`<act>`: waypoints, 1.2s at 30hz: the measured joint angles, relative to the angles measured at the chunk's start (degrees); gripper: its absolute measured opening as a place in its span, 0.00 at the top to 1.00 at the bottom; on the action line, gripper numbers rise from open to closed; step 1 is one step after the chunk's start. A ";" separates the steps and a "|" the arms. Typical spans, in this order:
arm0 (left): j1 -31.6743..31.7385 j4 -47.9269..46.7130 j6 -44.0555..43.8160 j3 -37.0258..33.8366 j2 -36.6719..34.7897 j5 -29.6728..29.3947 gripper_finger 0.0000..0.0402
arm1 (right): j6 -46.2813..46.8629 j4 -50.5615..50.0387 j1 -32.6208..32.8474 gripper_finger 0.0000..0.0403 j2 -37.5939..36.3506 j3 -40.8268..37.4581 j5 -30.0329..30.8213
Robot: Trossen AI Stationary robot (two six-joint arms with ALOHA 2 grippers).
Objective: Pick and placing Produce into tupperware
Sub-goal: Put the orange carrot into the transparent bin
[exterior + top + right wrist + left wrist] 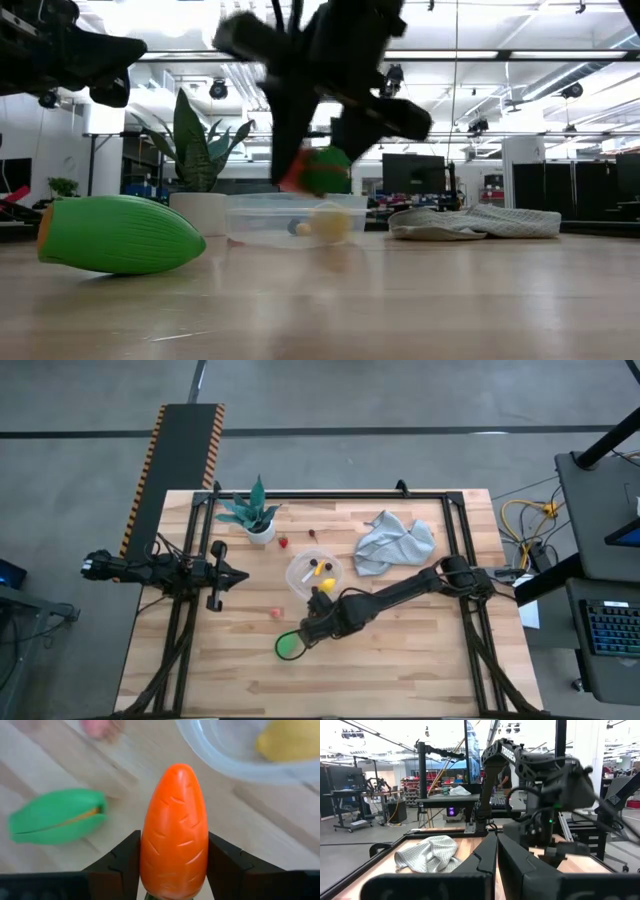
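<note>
My right gripper (174,865) (318,620) is shut on an orange toy carrot (175,820), just on the near side of the clear round tub (313,573) (295,220). The tub holds a yellow lemon (290,740) and a few small dark pieces. A green corn-like piece (290,645) (120,235) lies on its side on the table near the gripper. A pink piece (277,613), a red piece (283,542) and a dark piece (312,534) lie loose on the wood. My left gripper (238,575) (496,857) waits shut at the table's left, touching nothing. My right gripper pinches the carrot's thick end (172,870) between its two fingers (125,860), one on each side. The carrot lies along the fingers, its pointed tip (180,770) reaching out past them. It is lifted clear of the table, about level with the tub's rim (320,172).
A teal-leaved plant in a white pot (255,515) stands at the far left. A crumpled grey-blue cloth (393,540) lies to the right of the tub. Bare wood stretches along the near edge (400,680). A black frame rail (330,495) runs along the far side.
</note>
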 joint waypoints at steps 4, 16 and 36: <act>0.00 -0.01 0.00 0.00 0.00 0.00 1.00 | -3.94 -0.58 -0.39 0.59 -0.02 3.35 1.43; 0.00 -0.04 -0.09 0.00 0.00 0.00 1.00 | -19.45 -6.46 -8.60 0.59 -0.22 10.86 0.94; -0.02 -0.21 -0.48 -0.17 0.00 0.00 1.00 | -35.25 -11.32 -21.14 0.59 1.38 8.92 -5.34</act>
